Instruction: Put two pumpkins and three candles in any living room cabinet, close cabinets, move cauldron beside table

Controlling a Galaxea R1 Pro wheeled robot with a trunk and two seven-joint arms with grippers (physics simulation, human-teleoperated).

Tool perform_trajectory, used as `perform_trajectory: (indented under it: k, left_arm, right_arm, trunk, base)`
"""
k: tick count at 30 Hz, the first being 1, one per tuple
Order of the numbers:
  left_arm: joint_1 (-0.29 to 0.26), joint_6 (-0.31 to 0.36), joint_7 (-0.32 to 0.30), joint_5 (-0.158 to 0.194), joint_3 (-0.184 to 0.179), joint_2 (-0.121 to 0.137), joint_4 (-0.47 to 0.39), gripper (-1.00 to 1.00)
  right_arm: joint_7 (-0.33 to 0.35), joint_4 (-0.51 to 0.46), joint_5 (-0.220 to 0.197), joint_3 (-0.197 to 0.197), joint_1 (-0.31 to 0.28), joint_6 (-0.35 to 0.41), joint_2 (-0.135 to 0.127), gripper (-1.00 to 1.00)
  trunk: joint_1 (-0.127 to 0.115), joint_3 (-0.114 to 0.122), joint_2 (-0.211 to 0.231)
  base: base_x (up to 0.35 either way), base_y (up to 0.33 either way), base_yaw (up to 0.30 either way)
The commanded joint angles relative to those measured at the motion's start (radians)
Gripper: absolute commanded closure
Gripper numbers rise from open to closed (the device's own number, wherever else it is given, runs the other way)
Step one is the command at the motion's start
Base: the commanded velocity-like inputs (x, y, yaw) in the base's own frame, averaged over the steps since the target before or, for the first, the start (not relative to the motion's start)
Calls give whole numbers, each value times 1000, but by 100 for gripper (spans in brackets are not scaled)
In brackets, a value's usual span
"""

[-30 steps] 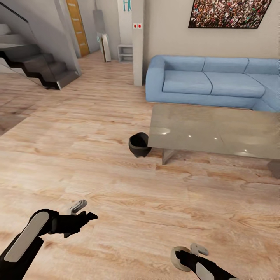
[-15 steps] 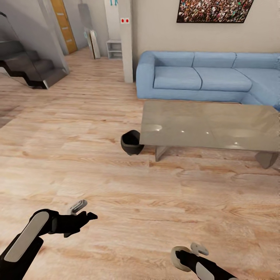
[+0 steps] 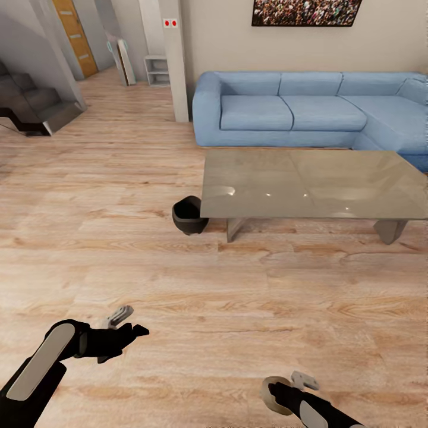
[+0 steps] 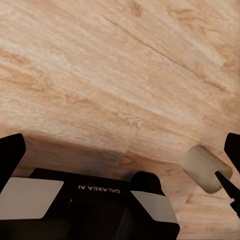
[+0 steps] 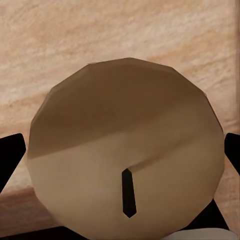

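Right pincer (image 3: 284, 387) is clamped on a candle (image 5: 125, 155) for carrying to a cabinet; the left pincer (image 3: 126, 324) hangs apart, empty.

Black cauldron (image 3: 189, 215) upright beside table (image 3: 309, 183), candle (image 5: 125, 165) gripped

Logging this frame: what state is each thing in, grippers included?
cauldron: upright on the floor, beside the table corner.
candle: unlit, held between the right gripper's fingers, wick end towards the wrist camera.
right gripper: shut on the candle, low over the floor.
left gripper: open, holding nothing, over the floor.
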Motion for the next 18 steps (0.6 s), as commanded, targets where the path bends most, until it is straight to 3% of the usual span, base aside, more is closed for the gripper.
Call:
perform_trajectory:
  k: [1, 18]
  left_arm:
    - [0, -1, 10, 10, -2, 1, -1, -100]
    - [0, -1, 11, 10, -2, 1, -1, -100]
  right_arm:
    - [-2, -2, -5, 5, -1, 3, -1, 100]
    - [-2, -3, -6, 5, -1, 4, -1, 100]
  trunk:
    - [0, -2, 0]
    - [0, -19, 0]
  base:
    - [0, 0, -156]
    - [0, 0, -199]
